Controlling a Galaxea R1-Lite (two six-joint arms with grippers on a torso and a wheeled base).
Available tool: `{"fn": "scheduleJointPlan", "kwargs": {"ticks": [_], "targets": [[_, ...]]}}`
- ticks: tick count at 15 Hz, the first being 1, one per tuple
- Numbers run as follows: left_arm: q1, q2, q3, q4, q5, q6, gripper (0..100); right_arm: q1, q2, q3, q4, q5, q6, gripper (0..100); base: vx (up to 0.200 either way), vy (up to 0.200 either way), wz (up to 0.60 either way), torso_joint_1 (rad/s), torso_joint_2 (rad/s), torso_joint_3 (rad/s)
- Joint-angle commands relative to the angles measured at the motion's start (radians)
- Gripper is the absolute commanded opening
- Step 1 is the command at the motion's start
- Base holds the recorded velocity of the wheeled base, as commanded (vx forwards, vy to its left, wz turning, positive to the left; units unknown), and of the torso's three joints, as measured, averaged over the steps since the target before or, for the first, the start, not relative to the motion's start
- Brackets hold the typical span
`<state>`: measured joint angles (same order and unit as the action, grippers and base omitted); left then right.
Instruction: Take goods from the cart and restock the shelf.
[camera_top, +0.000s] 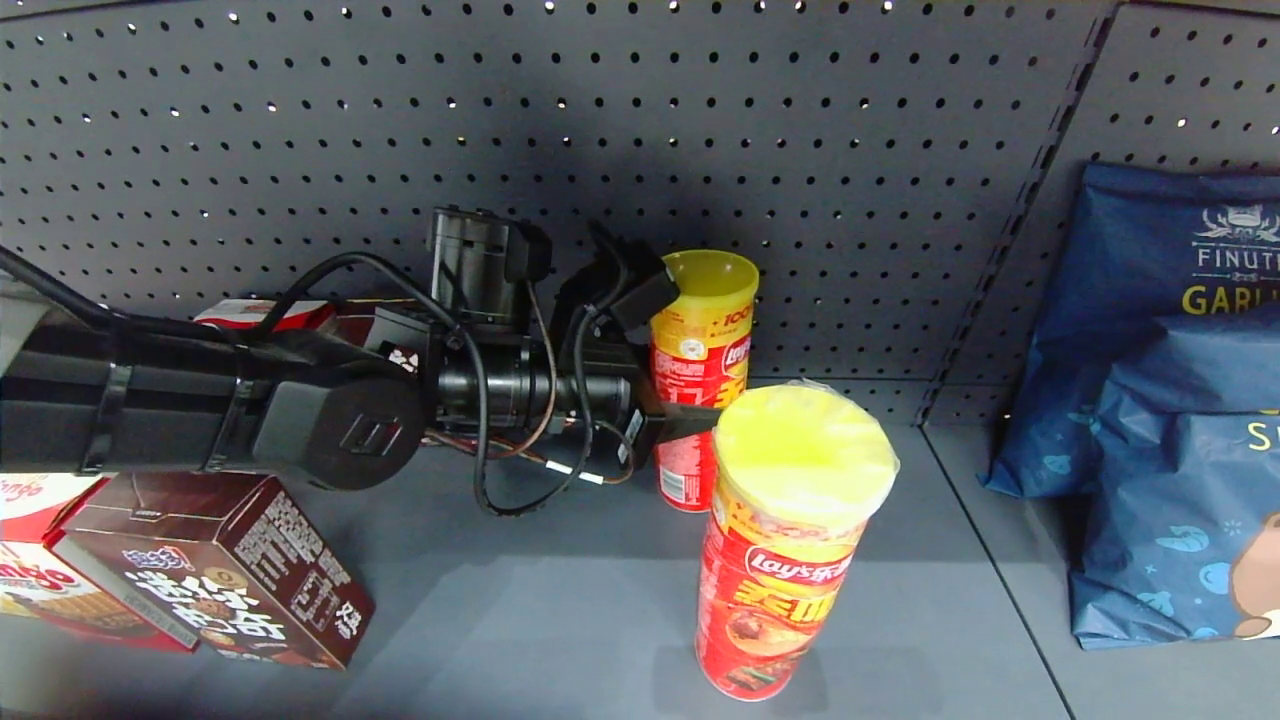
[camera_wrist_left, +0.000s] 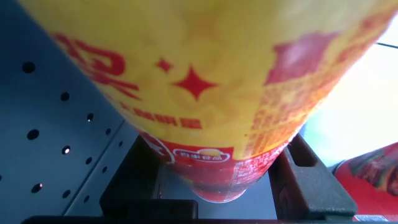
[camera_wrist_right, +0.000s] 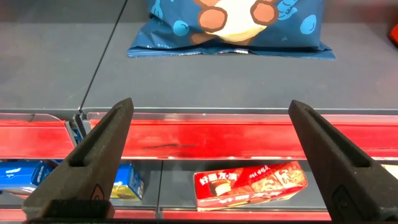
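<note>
Two red and yellow chip cans stand upright on the grey shelf (camera_top: 520, 620). The back can (camera_top: 705, 340) is close to the pegboard, and my left gripper (camera_top: 672, 355) is shut on it from the left, one finger on each side. In the left wrist view the same can (camera_wrist_left: 205, 81) sits between the dark fingers (camera_wrist_left: 311, 186). The front can (camera_top: 785, 550) stands free, nearer the shelf edge. My right gripper (camera_wrist_right: 211, 109) is open with nothing in it, in front of a shelf's red price rail (camera_wrist_right: 211, 140).
Brown and red snack boxes (camera_top: 220, 570) lie at the shelf's left. Blue snack bags (camera_top: 1170, 400) lean at the right past a divider. The pegboard wall (camera_top: 600, 130) closes the back. A blue bag (camera_wrist_right: 230, 25) lies beyond the rail, and a red box (camera_wrist_right: 249, 183) sits below it.
</note>
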<state>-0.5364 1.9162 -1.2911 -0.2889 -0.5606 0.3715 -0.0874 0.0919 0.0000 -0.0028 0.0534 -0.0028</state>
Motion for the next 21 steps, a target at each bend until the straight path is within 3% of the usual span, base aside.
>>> {"fn": "scheduleJointPlan", "kwargs": {"ticks": [1,4,8,21], "targets": [[0.001,0.003,-0.005,0.002,0.004,-0.002,0,0.000,0.002,0.000,0.000,0.000,0.000,100,0.000,0.000,0.00,0.000,0.00,0.000],[0.007,-0.029,0.010,0.005,0.008,-0.003,0,0.000,0.002,0.000,0.000,0.000,0.000,100,0.000,0.000,0.00,0.000,0.00,0.000],[0.032,-0.138,0.118,0.001,0.011,-0.005,0,0.000,0.002,0.000,0.000,0.000,0.000,100,0.000,0.000,0.00,0.000,0.00,0.000],[0.049,-0.247,0.199,-0.003,0.053,-0.006,0,0.000,0.002,0.000,0.000,0.000,0.000,100,0.000,0.000,0.00,0.000,0.00,0.000]]}}
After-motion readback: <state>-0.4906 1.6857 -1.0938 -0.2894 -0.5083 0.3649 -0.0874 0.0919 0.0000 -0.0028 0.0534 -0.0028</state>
